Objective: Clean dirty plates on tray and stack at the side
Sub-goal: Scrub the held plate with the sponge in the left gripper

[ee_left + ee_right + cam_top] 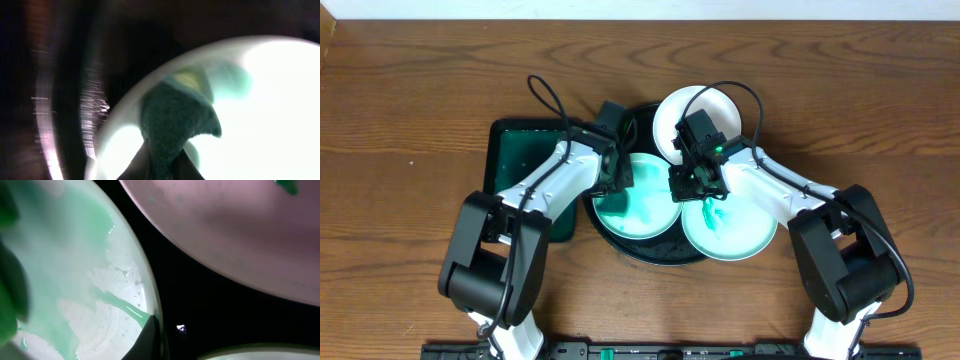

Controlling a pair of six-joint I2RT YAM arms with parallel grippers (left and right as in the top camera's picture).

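Three dirty plates, all on the black tray, so we're in the scrubbing step with nothing stacked at the side yet. Left gripper is pinched on the sponge and has it pressed on the left plate, near its rim. Right gripper sits at that plate's opposite edge, one finger touching the rim (it's fully shut, but we can't tell if it's actually clamped on the rim). Wet teal smear covers much of the plate, so we reckon the next move is wiping across the centre while the right side steadies it, before anything gets lifted.
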